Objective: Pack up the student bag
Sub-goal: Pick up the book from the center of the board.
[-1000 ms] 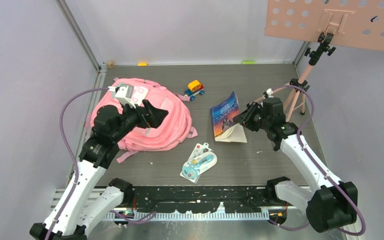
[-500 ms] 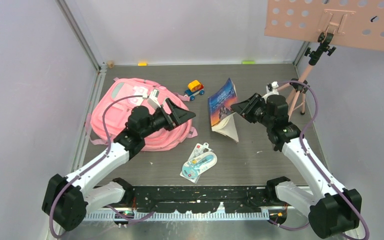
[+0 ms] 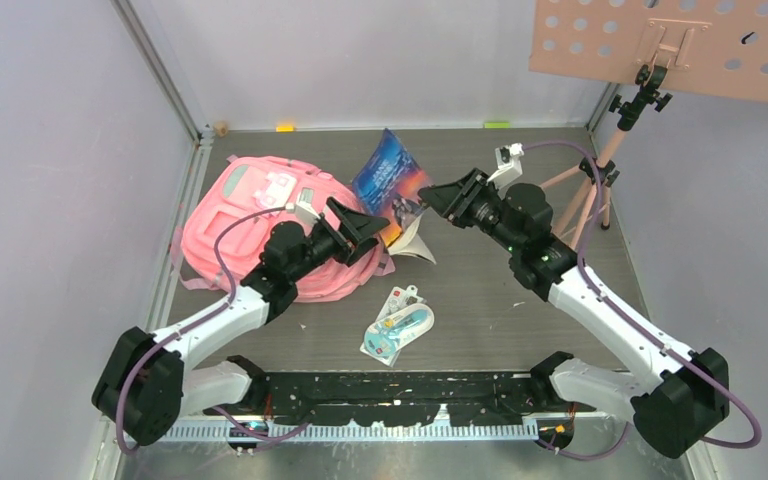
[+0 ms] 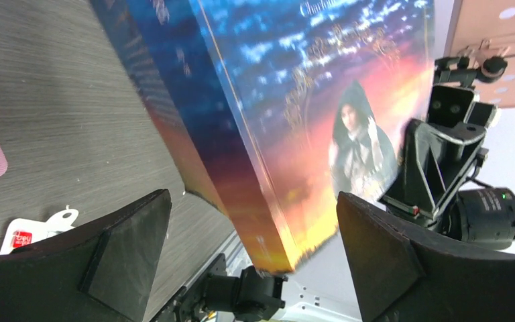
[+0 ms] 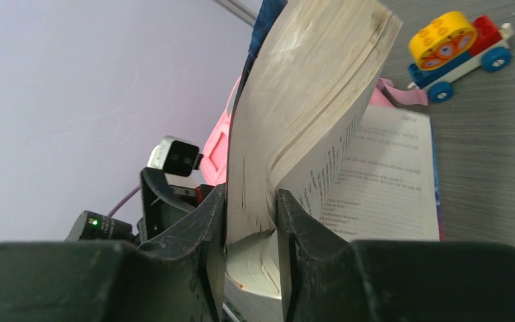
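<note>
The student bag [image 3: 245, 215], pink and soft, lies at the left of the table; a strip of it shows in the right wrist view [image 5: 218, 144]. My right gripper [image 3: 430, 203] [image 5: 251, 228] is shut on a thick wad of pages of a paperback book [image 3: 388, 180] [image 5: 308, 114], holding it lifted beside the bag with the remaining pages drooping open. My left gripper [image 3: 363, 228] [image 4: 255, 248] is open over the bag's right edge. The book's blue-and-orange cover [image 4: 295, 121] stands between the wide left fingers [image 4: 127, 245] without touching them.
A packaged pair of scissors [image 3: 398, 322] [image 4: 33, 231] lies near the front middle. A small toy car [image 5: 459, 47] sits on the table behind the book. A music stand [image 3: 660, 40] on a tripod [image 3: 600, 190] occupies the back right corner.
My right arm has carried the book up and left, from mid-table to the bag's right edge. My left arm has swung right off the bag, its open fingers now around the book.
</note>
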